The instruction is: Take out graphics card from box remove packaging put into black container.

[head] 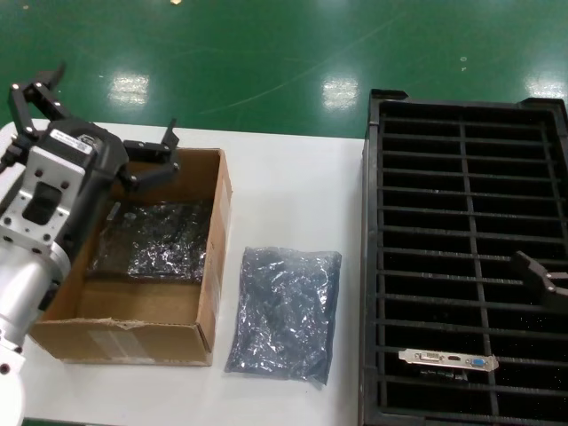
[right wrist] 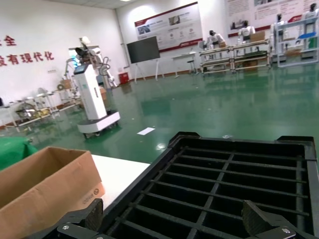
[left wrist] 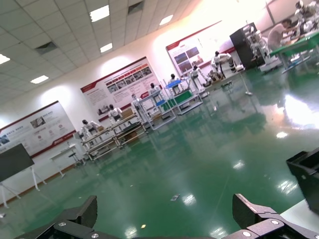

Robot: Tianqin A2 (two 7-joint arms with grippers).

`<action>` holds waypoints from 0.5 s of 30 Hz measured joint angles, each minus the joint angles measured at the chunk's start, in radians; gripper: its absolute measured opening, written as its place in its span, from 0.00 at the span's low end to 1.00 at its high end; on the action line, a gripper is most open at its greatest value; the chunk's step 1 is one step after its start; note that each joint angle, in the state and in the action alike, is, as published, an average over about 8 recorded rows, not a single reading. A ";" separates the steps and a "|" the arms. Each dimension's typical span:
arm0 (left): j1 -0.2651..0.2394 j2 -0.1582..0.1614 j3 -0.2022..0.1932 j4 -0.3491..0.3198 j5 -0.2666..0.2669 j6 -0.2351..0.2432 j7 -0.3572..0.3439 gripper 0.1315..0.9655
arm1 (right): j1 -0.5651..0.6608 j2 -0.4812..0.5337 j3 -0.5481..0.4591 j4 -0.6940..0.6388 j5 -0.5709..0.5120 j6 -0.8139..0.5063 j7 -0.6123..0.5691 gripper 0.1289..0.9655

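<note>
Where box [head: 133,266] sits, packaging [head: 286,311] lies beside.

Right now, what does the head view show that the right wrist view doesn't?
Only the head view shows the left hand, open above the box's far left corner, a bagged card inside the box, an empty bag on the table, and a graphics card slotted in the black container. Only the right wrist view shows both of the right hand's fingertips, open. Both show the box and black container.

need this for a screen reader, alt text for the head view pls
Open left gripper hovers over a cardboard box holding a bagged item; an empty bag lies beside it, one graphics card sits in the black container.
</note>
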 joint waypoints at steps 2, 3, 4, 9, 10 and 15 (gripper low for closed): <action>0.012 -0.006 0.009 0.010 -0.037 -0.018 0.016 0.96 | -0.009 -0.013 -0.006 0.010 -0.007 0.029 -0.010 1.00; 0.018 -0.008 0.013 0.015 -0.056 -0.028 0.024 0.97 | -0.014 -0.019 -0.009 0.015 -0.010 0.044 -0.015 1.00; 0.024 -0.011 0.018 0.020 -0.074 -0.037 0.032 0.97 | -0.018 -0.026 -0.012 0.019 -0.013 0.059 -0.020 1.00; 0.054 -0.025 0.040 0.044 -0.165 -0.083 0.072 1.00 | -0.040 -0.058 -0.027 0.044 -0.029 0.131 -0.045 1.00; 0.060 -0.028 0.044 0.049 -0.183 -0.092 0.080 1.00 | -0.045 -0.064 -0.030 0.048 -0.033 0.146 -0.051 1.00; 0.090 -0.042 0.066 0.073 -0.274 -0.138 0.120 1.00 | -0.067 -0.096 -0.045 0.073 -0.049 0.219 -0.076 1.00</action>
